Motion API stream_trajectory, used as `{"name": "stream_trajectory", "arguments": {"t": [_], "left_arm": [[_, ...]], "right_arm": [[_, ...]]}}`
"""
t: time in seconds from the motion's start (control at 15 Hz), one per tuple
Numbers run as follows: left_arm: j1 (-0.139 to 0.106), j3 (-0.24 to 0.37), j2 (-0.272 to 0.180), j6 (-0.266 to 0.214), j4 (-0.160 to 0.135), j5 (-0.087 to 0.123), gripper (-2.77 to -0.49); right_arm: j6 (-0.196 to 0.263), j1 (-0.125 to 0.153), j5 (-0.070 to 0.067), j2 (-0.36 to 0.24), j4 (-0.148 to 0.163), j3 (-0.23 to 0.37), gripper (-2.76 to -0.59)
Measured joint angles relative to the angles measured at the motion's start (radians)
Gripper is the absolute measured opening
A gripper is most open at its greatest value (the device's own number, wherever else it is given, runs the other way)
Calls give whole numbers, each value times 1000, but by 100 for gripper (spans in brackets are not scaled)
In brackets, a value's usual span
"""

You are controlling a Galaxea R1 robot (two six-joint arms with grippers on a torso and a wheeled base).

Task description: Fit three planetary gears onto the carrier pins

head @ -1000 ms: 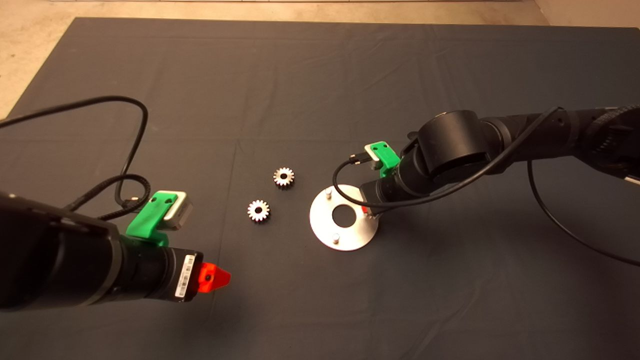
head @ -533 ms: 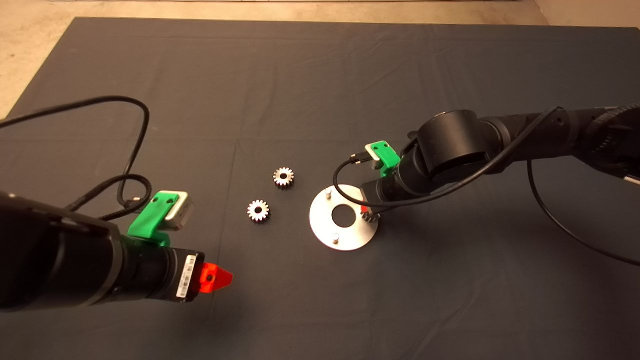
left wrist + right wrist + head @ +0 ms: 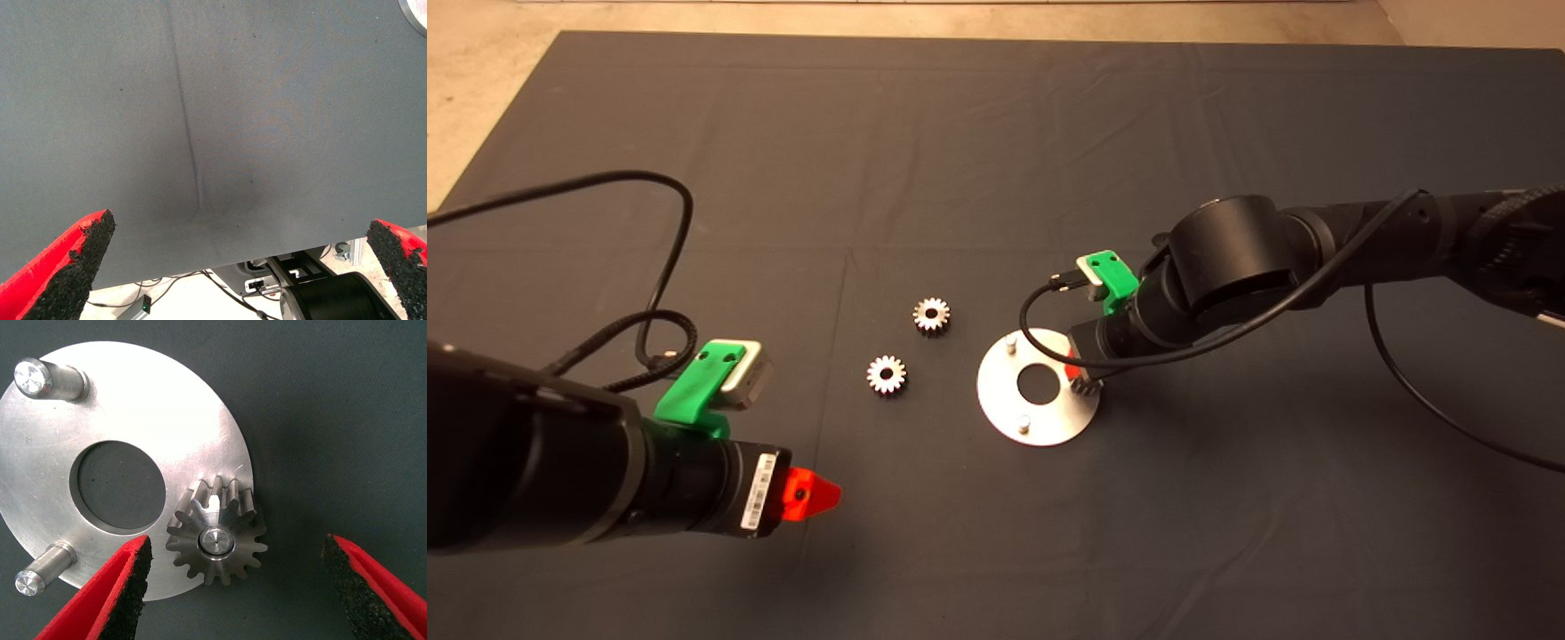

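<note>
The shiny round disc (image 3: 1005, 391) lies on the mat right of centre. Two of its carrier pins (image 3: 1010, 341) (image 3: 1024, 422) stand bare. One planetary gear (image 3: 217, 543) sits on the third pin at the disc's right edge, and the pin tip shows in the gear's hole. My right gripper (image 3: 237, 547) hovers over that gear, its fingers (image 3: 113, 600) open on either side without touching it. In the head view it (image 3: 1080, 373) mostly hides the gear. Two loose gears (image 3: 931, 315) (image 3: 887, 374) lie left of the disc. My left gripper (image 3: 809, 493) is open and empty at the lower left.
Black cables (image 3: 1405, 373) loop over the mat at the left (image 3: 667, 267) and hang from the right arm. The disc's edge (image 3: 417, 13) shows in the left wrist view. Bare floor lies beyond the mat's far left corner (image 3: 463, 107).
The right gripper has let go of the gear and opened its fingers wider, so the gear's teeth now show at the disc's right edge. The left arm has hardly moved.
</note>
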Motion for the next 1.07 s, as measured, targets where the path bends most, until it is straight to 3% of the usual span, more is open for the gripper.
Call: {"name": "stream_trajectory", "arguments": {"t": [0.2, 0.33, 0.47, 0.6, 0.73, 0.87, 1.0, 1.07], "left_arm": [[0, 0, 0, 0, 0, 0, -51], [0, 0, 0, 0, 0, 0, -51], [0, 0, 0, 0, 0, 0, -51], [0, 0, 4, 0, 0, 1, -51], [0, 0, 19, 1, 0, 3, -51], [0, 0, 36, 3, 1, 8, -51], [0, 0, 47, 20, 1, 38, -51], [0, 0, 58, 44, 0, 49, -51]], "right_arm": [[1, 33, 1, -23, 0, 0, -147], [0, 40, 6, -84, 2, 8, -147], [-5, 50, 7, -215, 13, 42, -147], [-41, 79, -7, -401, 49, 102, -147], [-69, 119, -16, -546, 140, 194, -147], [-87, 161, -9, -640, 282, 298, -147], [-96, 193, -3, -730, 390, 395, -147], [-98, 204, -3, -764, 417, 428, -147]]}}
